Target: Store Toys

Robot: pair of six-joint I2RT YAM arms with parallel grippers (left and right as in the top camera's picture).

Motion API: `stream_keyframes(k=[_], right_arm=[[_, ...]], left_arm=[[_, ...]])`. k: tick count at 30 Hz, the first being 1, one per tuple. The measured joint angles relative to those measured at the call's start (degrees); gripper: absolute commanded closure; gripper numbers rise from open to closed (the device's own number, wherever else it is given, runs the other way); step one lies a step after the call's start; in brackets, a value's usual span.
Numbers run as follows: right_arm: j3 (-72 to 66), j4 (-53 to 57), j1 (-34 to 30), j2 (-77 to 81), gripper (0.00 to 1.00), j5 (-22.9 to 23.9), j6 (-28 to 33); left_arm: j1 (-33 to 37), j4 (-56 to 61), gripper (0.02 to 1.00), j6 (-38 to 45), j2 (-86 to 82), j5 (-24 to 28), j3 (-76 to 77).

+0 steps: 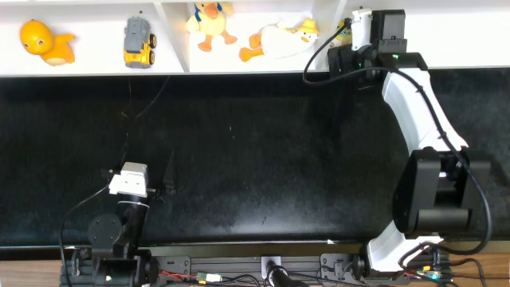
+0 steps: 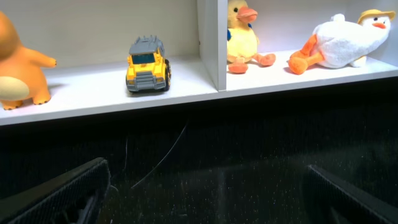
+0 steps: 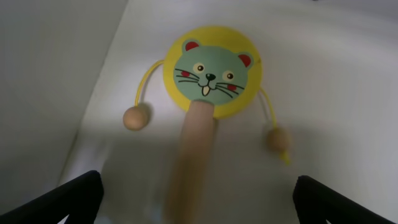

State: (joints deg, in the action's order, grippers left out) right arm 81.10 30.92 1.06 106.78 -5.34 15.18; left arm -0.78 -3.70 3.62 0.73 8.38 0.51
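– Rattle drum (image 3: pixel 211 78), cat face up: where does it lie, and which arm is on it?

– White shelf (image 1: pixel 88 68) runs along the far edge of the black worktop (image 1: pixel 255 151). The drum lies flat on the floor of the shelf's right-hand compartment, near a side wall. Right arm (image 1: pixel 414 104) reaches into that compartment. The right pincer (image 3: pixel 196 177) hangs above the toy, fingers spread wide and clear of it on both sides.

– And the left?

– Left pincer (image 2: pixel 206 167) sits low over the worktop near its own base, facing the shelf. Its fingers are likewise apart and empty, well away from the drum.

– What does the coming move turn on?

– The wooden handle (image 3: pixel 196 137). It runs from the disc straight back towards the right pincer, centred in the gap, its long axis crossing the line between the two fingers. Two wooden beads (image 3: pixel 135 117) lie on their strings either side of the disc. By the look of it the toy is stored, and a straight pull-back along the handle should clear it.
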Motion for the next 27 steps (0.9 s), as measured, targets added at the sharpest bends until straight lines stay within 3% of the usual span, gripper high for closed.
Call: stream_keyframes(k=[8, 15, 21, 27], right_arm=[[-1.3, 9.3, 1.7, -5.0, 0.005, 4.9, -0.2], [-18.2, 12.0, 1.9, -24.5, 0.005, 10.4, -0.1], [-28.0, 20.1, 1.7, -41.3, 0.003, 11.7, -0.1], [-29.0, 24.7, 1.6, -45.2, 0.007, 11.8, -0.1]], left_arm=[[0.0, 0.0, 0.020, 0.0, 0.0, 0.0, 0.0], [0.0, 0.0, 0.020, 0.0, 0.0, 0.0, 0.0], [0.0, 0.0, 0.020, 0.0, 0.0, 0.0, 0.0], [0.0, 0.0, 0.020, 0.0, 0.0, 0.0, 0.0]])
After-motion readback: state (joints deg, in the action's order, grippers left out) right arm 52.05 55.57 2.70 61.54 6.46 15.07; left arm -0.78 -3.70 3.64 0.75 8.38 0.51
